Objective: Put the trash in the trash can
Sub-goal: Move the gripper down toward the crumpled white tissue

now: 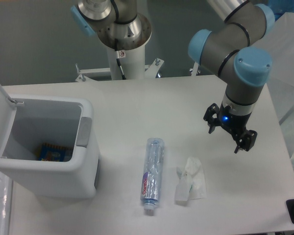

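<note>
Camera view from above the table: the bin [49,147] stands at the left with its lid swung up and open, and inside it I can see only a colourful blue packet [53,152] at the bottom. Neither piece of trash is in there yet. The bottle [153,175] lies on its side in the middle of the table, cap toward the near edge, and the tissue [191,180] sits crumpled just to its right, not touching it. The gripper [231,135] hangs above the table up and to the right of the tissue, its fingers spread and holding nothing. So as I read it, both items remain to be picked up and dropped in; the tissue is the nearer one.
</note>
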Available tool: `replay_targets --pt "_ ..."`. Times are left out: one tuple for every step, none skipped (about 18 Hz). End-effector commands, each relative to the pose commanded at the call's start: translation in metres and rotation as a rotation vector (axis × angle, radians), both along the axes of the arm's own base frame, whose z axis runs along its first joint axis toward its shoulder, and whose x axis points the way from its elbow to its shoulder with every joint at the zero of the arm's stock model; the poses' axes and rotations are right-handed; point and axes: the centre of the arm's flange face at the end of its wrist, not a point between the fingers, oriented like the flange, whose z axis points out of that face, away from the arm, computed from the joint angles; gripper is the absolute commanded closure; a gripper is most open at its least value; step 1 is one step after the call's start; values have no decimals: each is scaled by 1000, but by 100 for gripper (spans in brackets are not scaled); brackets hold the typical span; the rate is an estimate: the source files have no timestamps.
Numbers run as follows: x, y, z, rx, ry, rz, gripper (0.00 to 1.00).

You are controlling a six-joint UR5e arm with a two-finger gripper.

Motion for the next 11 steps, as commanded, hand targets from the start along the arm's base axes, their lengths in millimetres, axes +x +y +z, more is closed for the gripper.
replay_targets --pt "1 0 -1 -1 -3 2 0" --pt "1 0 -2 0 0 3 0" --pt "1 1 -3 5 7 8 0" --pt "1 1 -5 10 11 7 0" --pt "2 0 -9 14 16 7 0" --pt "3 0 -11 25 18 7 0" --pt "4 1 -15 37 15 5 0" --pt "3 2 -22 49 6 5 0" --pt "3 3 -27 69 -6 3 0" --pt "4 5 -32 86 -13 2 0" --pt "6 5 -39 102 -14 1 0"
